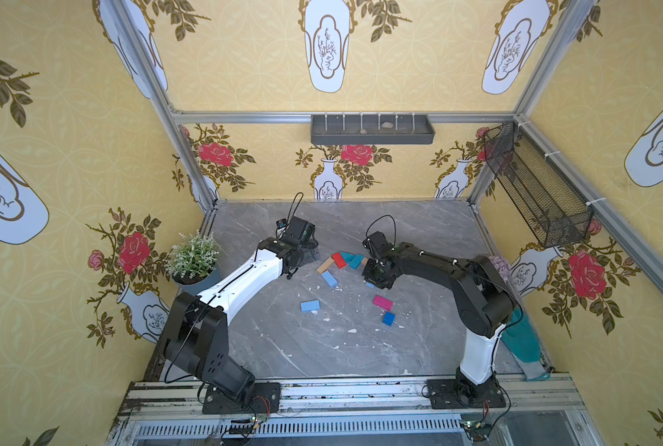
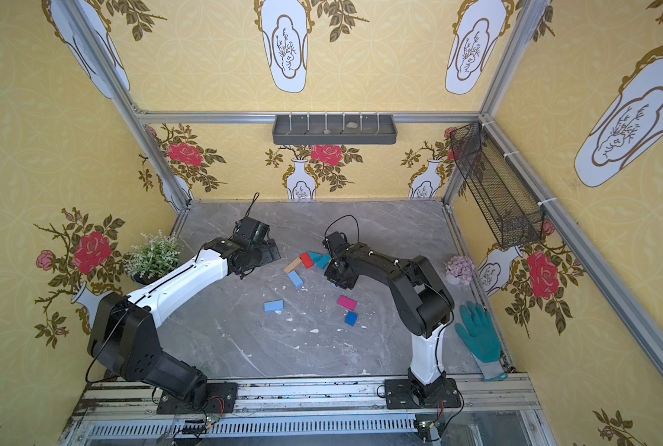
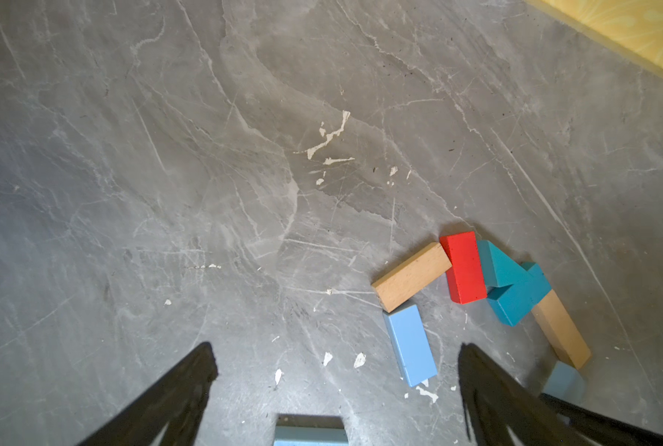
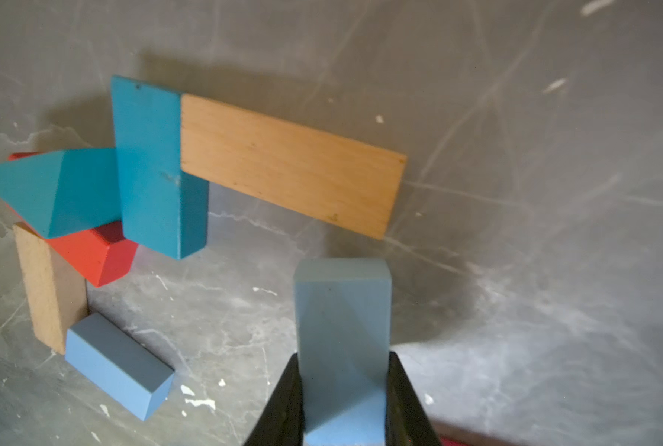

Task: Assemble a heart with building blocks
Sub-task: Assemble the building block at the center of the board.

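Potted plant (image 1: 192, 258), teal glove (image 2: 478, 336)

Bare table (image 1: 322, 355) up front — building blocks (image 1: 338, 259) mid-table, potted plant (image 1: 193, 259) at the left edge.

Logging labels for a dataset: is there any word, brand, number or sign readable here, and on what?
No readable text anywhere.
Blocks: plain paint or bare wood, including the light blue block in the right gripper.
Wallpaper: only vases and roses.
Arms: no legible marking.
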Motion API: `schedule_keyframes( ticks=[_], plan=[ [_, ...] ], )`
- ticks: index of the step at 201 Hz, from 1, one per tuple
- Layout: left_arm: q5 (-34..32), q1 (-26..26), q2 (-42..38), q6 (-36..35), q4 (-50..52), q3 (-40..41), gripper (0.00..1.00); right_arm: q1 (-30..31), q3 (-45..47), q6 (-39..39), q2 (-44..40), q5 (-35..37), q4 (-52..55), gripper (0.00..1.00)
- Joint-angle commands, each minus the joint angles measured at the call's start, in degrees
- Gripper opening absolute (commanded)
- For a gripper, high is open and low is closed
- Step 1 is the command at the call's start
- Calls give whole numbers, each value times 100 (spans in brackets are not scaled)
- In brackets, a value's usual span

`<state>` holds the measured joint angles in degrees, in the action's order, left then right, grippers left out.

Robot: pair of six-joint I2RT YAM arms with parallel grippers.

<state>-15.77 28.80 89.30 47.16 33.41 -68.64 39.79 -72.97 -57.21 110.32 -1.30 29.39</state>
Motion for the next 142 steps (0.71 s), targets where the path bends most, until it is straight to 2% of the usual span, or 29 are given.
schedule_keyframes(
  ticks=[1,82,142],
  plan=[
    [39,-39,-10,-171,-124,89,99,63,-203,-301,209,104,43,0],
    [280,-260,-75,-276,-297,291,99,108,-739,-520,540,418,427,0],
    [355,-339,17,-343,-333,268,99,162,-688,-929,464,416,578,0]
  ],
)
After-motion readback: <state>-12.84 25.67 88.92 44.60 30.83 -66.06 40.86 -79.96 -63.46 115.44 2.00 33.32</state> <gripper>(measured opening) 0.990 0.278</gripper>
